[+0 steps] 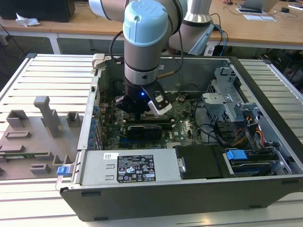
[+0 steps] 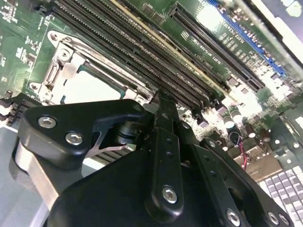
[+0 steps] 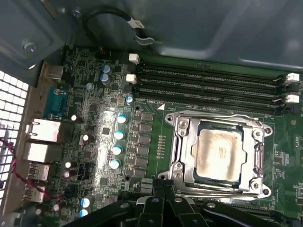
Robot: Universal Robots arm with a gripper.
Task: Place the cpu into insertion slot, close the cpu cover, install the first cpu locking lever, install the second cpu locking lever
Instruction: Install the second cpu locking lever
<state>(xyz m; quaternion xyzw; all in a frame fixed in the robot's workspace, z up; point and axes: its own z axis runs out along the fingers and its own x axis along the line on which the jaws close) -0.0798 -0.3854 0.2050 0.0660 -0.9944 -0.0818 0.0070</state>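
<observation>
Cpu (image 3: 218, 153) seated in slot, cover (image 3: 182, 142) down around it. Fingers (image 3: 164, 187) closed, empty, just beside socket edge. Chip thin, rigid, fragile; likely edge-hold only.

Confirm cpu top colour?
Silvery-grey with a pale, slightly yellowish sheen; the cpu shows best in the first wrist view, seated under the cpu cover.

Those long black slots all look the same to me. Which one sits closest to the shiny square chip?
In the first wrist view, the bottom memory slot of the four: it runs right along the cpu cover framing the cpu. The other three lie farther away, toward the grey case wall.
</observation>
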